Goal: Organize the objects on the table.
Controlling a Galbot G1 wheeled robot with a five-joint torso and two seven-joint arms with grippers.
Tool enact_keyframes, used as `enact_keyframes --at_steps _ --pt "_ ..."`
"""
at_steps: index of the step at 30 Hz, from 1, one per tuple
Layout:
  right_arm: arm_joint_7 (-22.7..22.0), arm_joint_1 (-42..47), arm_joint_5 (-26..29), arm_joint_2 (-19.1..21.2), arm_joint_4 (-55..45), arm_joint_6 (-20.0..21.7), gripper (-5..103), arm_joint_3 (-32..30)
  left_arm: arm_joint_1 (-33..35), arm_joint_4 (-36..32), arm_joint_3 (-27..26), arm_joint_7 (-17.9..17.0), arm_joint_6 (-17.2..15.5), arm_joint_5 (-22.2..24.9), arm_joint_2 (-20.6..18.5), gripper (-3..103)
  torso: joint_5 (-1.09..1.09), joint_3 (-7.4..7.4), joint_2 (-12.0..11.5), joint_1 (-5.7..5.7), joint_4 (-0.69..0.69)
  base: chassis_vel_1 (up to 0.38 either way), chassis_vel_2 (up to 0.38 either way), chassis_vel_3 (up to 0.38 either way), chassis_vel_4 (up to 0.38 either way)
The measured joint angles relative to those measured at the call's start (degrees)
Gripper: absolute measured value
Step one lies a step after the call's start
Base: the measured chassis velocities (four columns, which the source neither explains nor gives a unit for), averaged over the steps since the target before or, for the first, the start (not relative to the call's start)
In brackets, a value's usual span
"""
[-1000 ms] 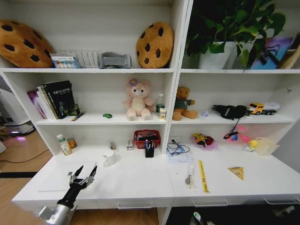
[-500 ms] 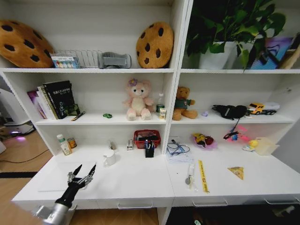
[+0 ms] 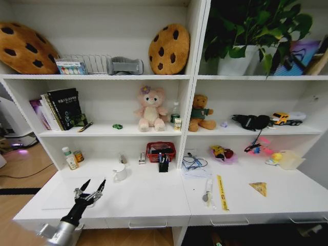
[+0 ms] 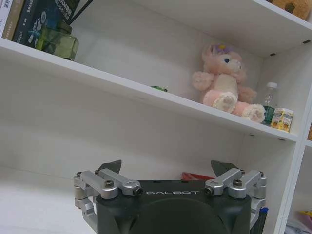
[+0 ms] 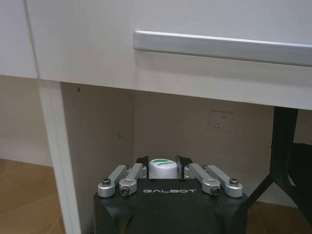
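The left gripper [image 3: 92, 190] hangs over the front left part of the white bench [image 3: 148, 197], jaws spread wide and holding nothing; the left wrist view shows the same gripper [image 4: 168, 168] facing the shelving with its two dark fingertips [image 4: 113, 165] well apart. The right gripper [image 5: 163, 163] sits below the bench top, facing a drawer front with a slim metal handle [image 5: 222, 46]; its jaws stand narrow and are closed on a small white bottle with a green-marked cap [image 5: 163, 168]. On the bench, right half, a yellow triangular wedge [image 3: 259, 188] lies flat near the front, well apart from a yellow ruler [image 3: 221, 191] and a small white tube [image 3: 207, 190] just beside it. Farther back lie a stack of papers with cables on top [image 3: 195, 165], a red and yellow toy [image 3: 222, 152], and a pale lidded box [image 3: 288, 160] near the right end. On the left half, a white mug [image 3: 120, 172] stands near a red basket [image 3: 161, 150] with a black pen cup [image 3: 163, 164] touching its front; two small bottles [image 3: 72, 157] stand at the back left. On the middle shelf, a tiny green toy car [image 3: 118, 126] rests between a row of books [image 3: 59, 108] and a pink plush bear [image 3: 150, 108]; a brown plush bear [image 3: 200, 114] sits in the next compartment. A yellow toy truck [image 3: 287, 118] and a black item [image 3: 251, 122] that cannot be identified occupy the right compartment. Cookie-shaped cushions [image 3: 169, 48] lean on the top shelf.
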State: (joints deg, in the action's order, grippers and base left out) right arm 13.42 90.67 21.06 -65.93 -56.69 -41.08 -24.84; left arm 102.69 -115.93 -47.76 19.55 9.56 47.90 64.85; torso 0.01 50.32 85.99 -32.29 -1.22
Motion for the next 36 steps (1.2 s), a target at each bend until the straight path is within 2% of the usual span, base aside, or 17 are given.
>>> enact_keyframes --at_steps 13,20,21,24,25,28,29,32,33,35,36 --pt "1.3 -13.9 -0.1 -1.1 14.3 -0.5 28 3.9 1.4 -0.1 -0.9 -0.1 0.0 0.1 -0.1 100 -0.01 0.00 0.0 -0.01 0.00 0.000 0.000 0.000 0.000" --pt "2.9 -17.9 -0.1 -1.8 17.0 -1.5 28 4.8 1.5 0.0 -0.9 -0.2 0.0 0.1 -0.2 100 -0.01 0.00 0.0 0.00 0.01 0.000 0.000 0.000 0.000" --pt "3.5 -18.7 -0.2 -2.0 17.5 -2.0 25 4.9 1.5 0.0 -1.0 -0.2 0.0 0.2 -0.2 100 0.00 0.00 0.0 -0.01 0.02 0.000 0.000 0.000 0.000" --pt "3.6 -19.1 -0.4 -1.9 17.6 -2.1 39 5.1 1.4 0.2 -1.0 -0.2 0.1 0.2 -0.2 100 -0.01 0.00 0.0 0.00 -0.01 0.000 0.000 0.000 0.000" --pt "3.6 -19.1 -0.4 -1.9 17.6 -2.1 39 5.1 1.4 0.2 -1.0 -0.2 0.1 0.2 -0.2 100 -0.01 0.00 0.0 0.00 -0.01 0.000 0.000 0.000 0.000" --pt "3.9 -18.6 -0.5 -1.5 17.6 -2.3 56 5.1 1.2 0.4 -0.9 -0.2 0.1 0.2 -0.2 100 -0.02 -0.01 0.0 0.00 0.01 0.000 0.000 0.000 0.000" --pt "3.9 -18.6 -0.5 -1.5 17.6 -2.3 56 5.1 1.2 0.4 -0.9 -0.2 0.1 0.2 -0.2 100 -0.02 -0.01 0.0 0.00 0.01 0.000 0.000 0.000 0.000" --pt "4.3 -17.4 -1.0 -1.5 17.1 -2.7 67 4.9 0.9 0.4 -0.7 -0.3 0.1 0.2 -0.2 100 0.00 0.00 0.0 0.00 -0.02 0.000 0.000 0.000 0.000" --pt "4.4 -16.8 -1.2 -1.4 16.5 -2.8 67 4.7 0.8 0.4 -0.6 -0.3 0.1 0.2 -0.2 100 -0.01 0.00 0.0 -0.01 -0.01 0.000 0.000 0.000 0.000" --pt "4.8 -14.4 -1.4 -1.2 14.1 -3.0 79 4.3 0.7 0.4 -0.6 -0.3 0.1 0.2 -0.3 100 -0.01 -0.01 0.0 0.00 0.02 0.000 0.000 0.000 0.000" --pt "4.8 -14.4 -1.4 -1.2 14.1 -3.0 79 4.3 0.7 0.4 -0.6 -0.3 0.1 0.2 -0.3 100 -0.01 -0.01 0.0 0.00 0.02 0.000 0.000 0.000 0.000"
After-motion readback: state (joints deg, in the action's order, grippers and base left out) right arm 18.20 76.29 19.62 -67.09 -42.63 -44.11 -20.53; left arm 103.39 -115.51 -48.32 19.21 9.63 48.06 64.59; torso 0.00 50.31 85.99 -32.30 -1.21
